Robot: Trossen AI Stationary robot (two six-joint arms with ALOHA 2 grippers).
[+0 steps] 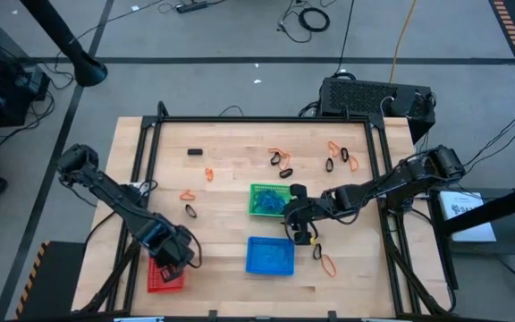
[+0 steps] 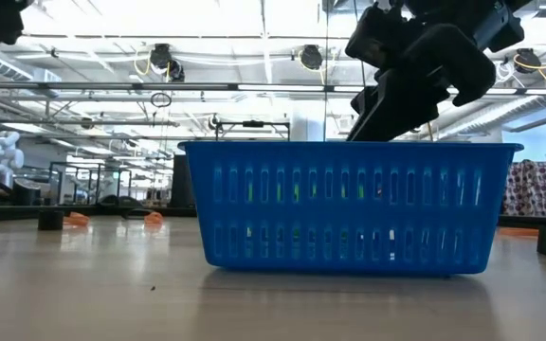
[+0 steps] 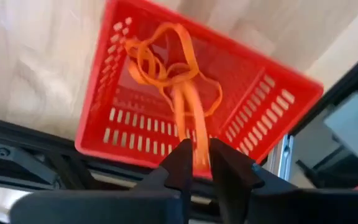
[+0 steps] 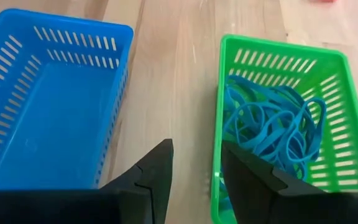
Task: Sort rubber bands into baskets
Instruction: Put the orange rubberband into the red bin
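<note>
Over the red basket [image 3: 191, 106], left fingers [image 3: 182, 167] pinch an orange band [image 3: 194, 134]; right fingers [image 4: 157, 168] gape.

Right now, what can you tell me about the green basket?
The green basket is a small rectangular tray of what looks like plastic, with low slotted walls. It sits flat on the wooden table, just beyond the blue basket in the high view, not touching it. Inside lies a tangled heap of blue rubber bands. The right gripper hovers open by its edge, with one finger over its rim.
</note>
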